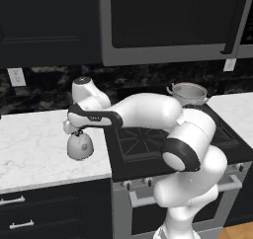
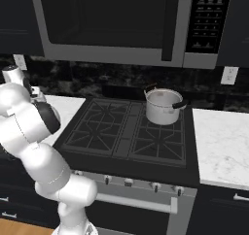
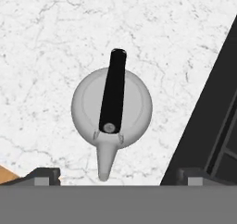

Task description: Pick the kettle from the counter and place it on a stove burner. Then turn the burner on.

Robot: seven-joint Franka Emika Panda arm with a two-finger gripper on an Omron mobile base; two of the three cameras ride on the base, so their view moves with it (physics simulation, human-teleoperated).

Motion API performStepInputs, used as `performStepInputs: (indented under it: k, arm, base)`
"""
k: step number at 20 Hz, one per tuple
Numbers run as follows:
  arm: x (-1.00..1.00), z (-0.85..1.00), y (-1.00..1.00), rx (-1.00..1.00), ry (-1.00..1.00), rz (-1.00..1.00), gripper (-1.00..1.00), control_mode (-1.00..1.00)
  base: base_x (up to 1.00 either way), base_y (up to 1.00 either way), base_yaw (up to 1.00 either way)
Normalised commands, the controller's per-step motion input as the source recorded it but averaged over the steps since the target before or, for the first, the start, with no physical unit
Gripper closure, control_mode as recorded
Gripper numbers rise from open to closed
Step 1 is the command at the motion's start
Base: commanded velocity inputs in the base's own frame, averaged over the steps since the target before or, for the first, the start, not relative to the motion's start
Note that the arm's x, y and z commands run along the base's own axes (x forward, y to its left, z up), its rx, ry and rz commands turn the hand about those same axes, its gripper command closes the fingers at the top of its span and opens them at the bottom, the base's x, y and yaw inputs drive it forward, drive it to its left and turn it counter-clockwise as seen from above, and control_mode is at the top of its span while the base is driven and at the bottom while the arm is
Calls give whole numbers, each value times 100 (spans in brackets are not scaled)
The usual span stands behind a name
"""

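Small dome-shaped silvery-white kettle, black bar handle, tapered spout: stood on veined white marble surface, just left of black cast-iron-grated cooktop. Gripper hovered directly above kettle; fingers spread apart. Steel pot sat on far right burner.

A silvery-white kettle with a black handle stands on a white marble counter threaded with faint grey veins. To its right, a black cooktop carries black grates, and a steel-grey pot with dark side handles sits on the far right burner. Below the counter are dark drawers with silver bar handles. The backsplash is black stone mottled with pale flecks, holding white outlets. The arm is white with dark joints.
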Motion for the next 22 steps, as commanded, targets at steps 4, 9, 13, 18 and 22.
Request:
performStepInputs:
  k: [4,9,13,18,22]
  arm:
    - [20,-24,14,0,0,-2,-100,-100]
    - [23,-35,16,0,0,-1,-100,-100]
    - [34,-21,3,-2,0,-1,-100,-100]
    - [24,-8,0,-3,0,-1,-100,-100]
    - [16,-7,0,-2,0,0,100,-100]
  base:
    - [0,0,0]
    - [0,0,0]
    - [0,0,0]
    - [0,0,0]
    - [0,0,0]
